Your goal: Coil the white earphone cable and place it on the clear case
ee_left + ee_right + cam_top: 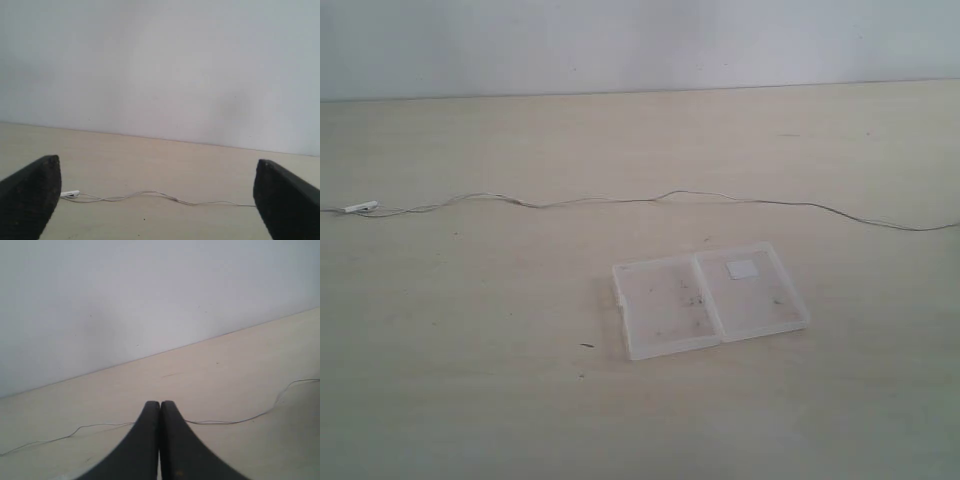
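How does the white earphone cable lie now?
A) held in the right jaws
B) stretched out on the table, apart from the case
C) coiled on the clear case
B: the white earphone cable runs uncoiled over the table, not touching the clear case.

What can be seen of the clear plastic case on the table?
The flat translucent plastic case lies open on the pale wooden table, its two rectangular halves joined at a middle hinge and spread flat. One half carries a small whitish rectangular label; dark specks dot both. Nothing rests on it; the thin white earphone cable runs past its far side, not touching.
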Robot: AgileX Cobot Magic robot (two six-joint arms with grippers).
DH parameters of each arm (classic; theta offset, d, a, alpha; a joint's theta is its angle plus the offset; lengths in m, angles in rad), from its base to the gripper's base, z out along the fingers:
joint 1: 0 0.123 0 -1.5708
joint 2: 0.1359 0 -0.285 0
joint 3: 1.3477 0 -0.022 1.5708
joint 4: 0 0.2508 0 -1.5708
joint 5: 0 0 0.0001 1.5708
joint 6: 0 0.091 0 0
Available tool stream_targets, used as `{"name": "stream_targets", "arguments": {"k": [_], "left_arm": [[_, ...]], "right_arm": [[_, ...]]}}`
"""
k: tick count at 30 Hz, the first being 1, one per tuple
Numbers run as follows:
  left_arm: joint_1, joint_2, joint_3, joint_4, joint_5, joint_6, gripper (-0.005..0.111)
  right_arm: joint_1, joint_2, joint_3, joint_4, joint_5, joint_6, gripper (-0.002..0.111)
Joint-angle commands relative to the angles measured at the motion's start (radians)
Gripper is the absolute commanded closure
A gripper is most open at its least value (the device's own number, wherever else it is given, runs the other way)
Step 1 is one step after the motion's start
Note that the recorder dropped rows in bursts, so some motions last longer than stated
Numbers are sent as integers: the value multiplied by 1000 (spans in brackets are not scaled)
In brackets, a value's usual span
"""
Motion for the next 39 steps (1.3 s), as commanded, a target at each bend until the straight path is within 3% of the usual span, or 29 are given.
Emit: {"name": "stream_targets", "arguments": {"k": [1,31,39], "left_arm": [[4,-6,3,7,-9,-4,2],[4,-6,3,7,-9,-4,2],[4,-6,3,7,-9,-4,2]], "right_arm": [[-6,-6,5,-2,-5,-2,108],[-6,-6,5,-13,-8,-12,108],[-6,-6,5,147,-292,55,108]]}}
